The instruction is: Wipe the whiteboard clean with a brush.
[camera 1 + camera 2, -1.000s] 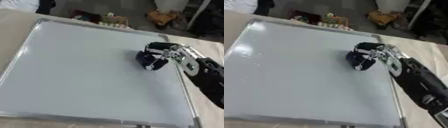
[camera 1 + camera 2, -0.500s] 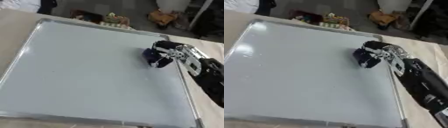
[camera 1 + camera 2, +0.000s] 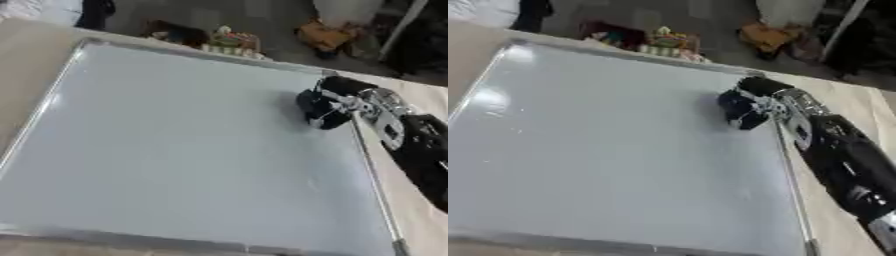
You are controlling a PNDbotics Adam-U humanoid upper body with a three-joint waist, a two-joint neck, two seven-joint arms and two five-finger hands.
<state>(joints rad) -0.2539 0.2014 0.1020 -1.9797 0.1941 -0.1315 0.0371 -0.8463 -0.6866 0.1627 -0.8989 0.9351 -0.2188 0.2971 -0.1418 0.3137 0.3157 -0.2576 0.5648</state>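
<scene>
The right hand [image 3: 350, 102] is curling its fingers around a dark brush [image 3: 317, 110] that's sitting near the whiteboard [image 3: 175, 150] right edge, but it's too blurry to tell its long axis.

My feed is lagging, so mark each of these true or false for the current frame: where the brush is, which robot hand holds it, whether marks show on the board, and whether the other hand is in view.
1. The brush sits near the board's right edge. True.
2. The left robot hand holds the brush. False: the right robot hand, coming in from the right, is curled round it.
3. The board shows bold writing across its middle. False: no marks can be made out on it.
4. The left robot hand is out of view. True.
5. The brush lies at the board's near left corner. False: it is in the far right part.
</scene>
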